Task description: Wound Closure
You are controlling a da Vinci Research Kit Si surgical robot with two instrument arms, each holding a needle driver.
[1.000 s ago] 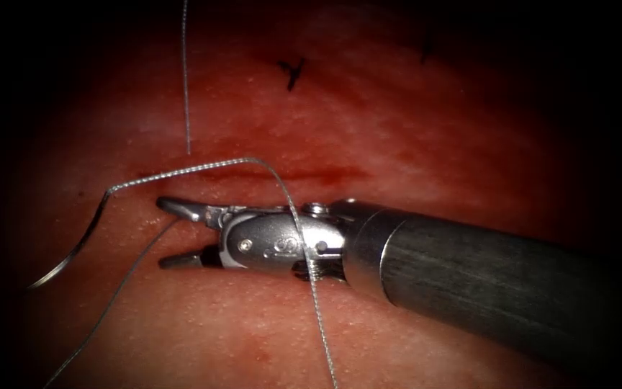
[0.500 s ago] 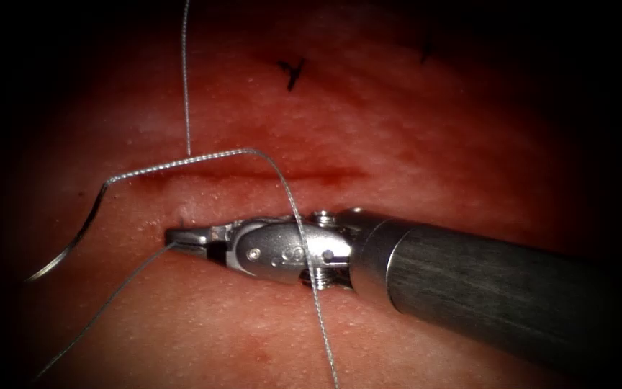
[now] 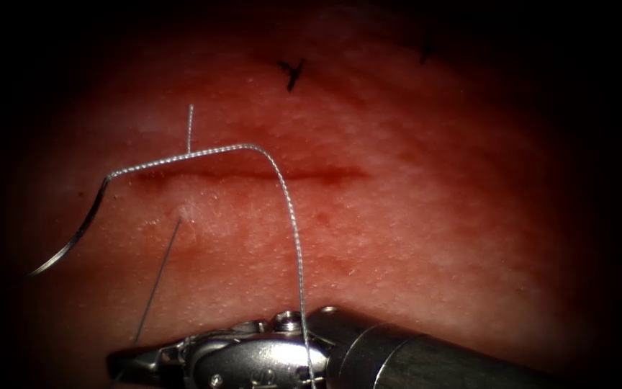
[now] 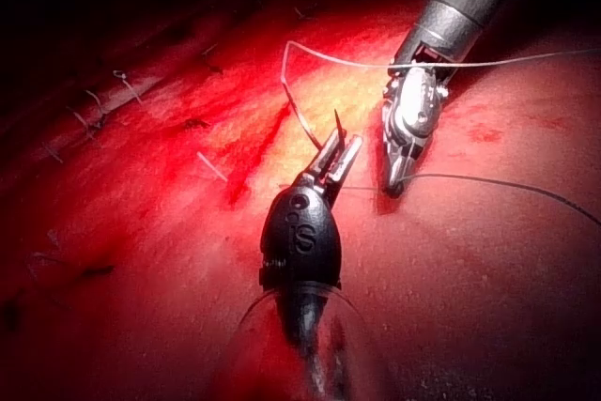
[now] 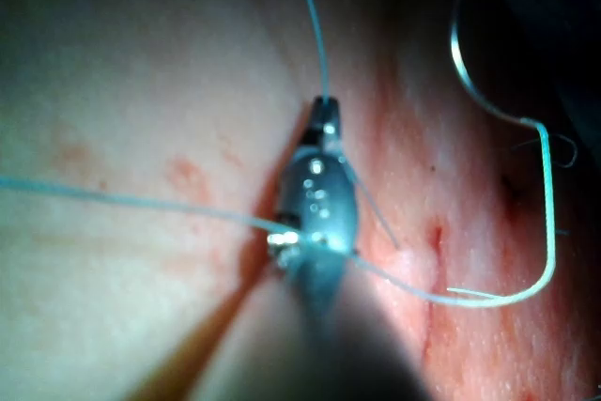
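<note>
Right needle driver [image 3: 127, 362], clenched on the thin grey thread [image 3: 158, 277], has drawn it nearward, shortening the far tail: pulling thread through; the curved steel needle [image 3: 75, 243] is held above the pink pork tissue [image 3: 412, 238], left of the dark cut [image 3: 275, 173], in the left needle driver's jaws; any further pull calls for gentleness, lest the tail slip out.

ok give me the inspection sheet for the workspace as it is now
surface: red pork tissue, horizontal cut holding red fluid
job's things: curved steel needle is up over the tissue past the cut's left end, apparently out of it, held by the left tool; its twisted silver thread arcs over the cut
clutter: dark stitch ends above the cut
grippers: right end effector shut on a thin thread strand; left end effector, holding the needle
cables: nothing seen
surroundings: dark, nothing seen
</note>
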